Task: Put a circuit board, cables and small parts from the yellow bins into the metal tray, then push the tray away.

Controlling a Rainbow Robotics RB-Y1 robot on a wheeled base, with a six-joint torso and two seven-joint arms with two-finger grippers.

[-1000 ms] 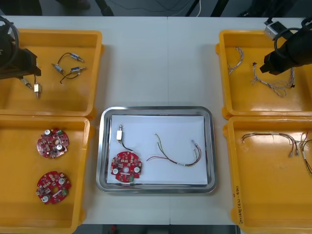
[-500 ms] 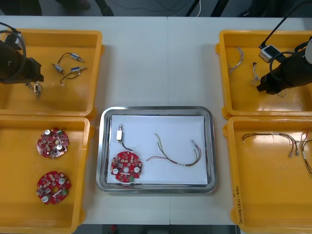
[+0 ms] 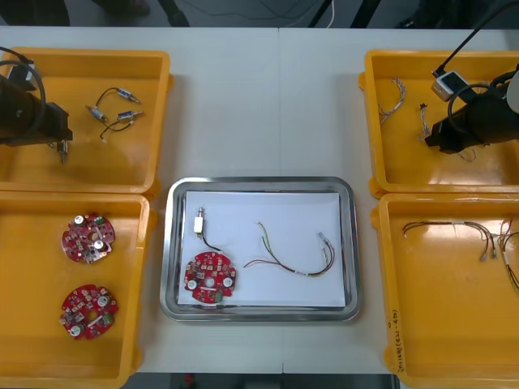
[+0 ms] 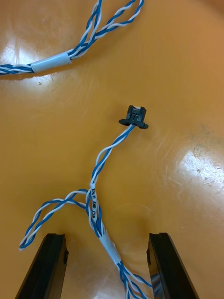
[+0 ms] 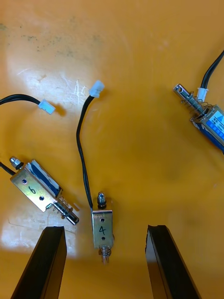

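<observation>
Metal tray (image 3: pixel 259 182): your reference point, mid-table. It holds a red circuit board (image 3: pixel 210 278), a small metal part (image 3: pixel 199 222) on a black lead, and a red and yellow cable (image 3: pixel 296 255).
Left gripper (image 5: pixel 105 233): low over the yellow bin (image 3: pixel 81 61) beyond the tray's far-left corner. Its fingers are spread and straddle the part marked 4 (image 5: pixel 102 228).
Right gripper (image 4: pixel 107 240): low over the other yellow bin (image 3: pixel 377 121), beyond the tray's far-right corner. Its fingers are spread either side of a twisted blue and white cable (image 4: pixel 100 187).
Likely step: you seem about to close on both items.
Risk, left: the part marked 6 (image 5: pixel 39 190) lies just beside one finger. Closing off-centre could nudge it, or pinch only the thin lead so the part swings and drops.
Risk, right: the cable loops near a second cable (image 4: pixel 70 56). A lift could drag that one along, or the slack could slip free.
Risk, tray: both arms reaching the tray together could crowd each other.
</observation>
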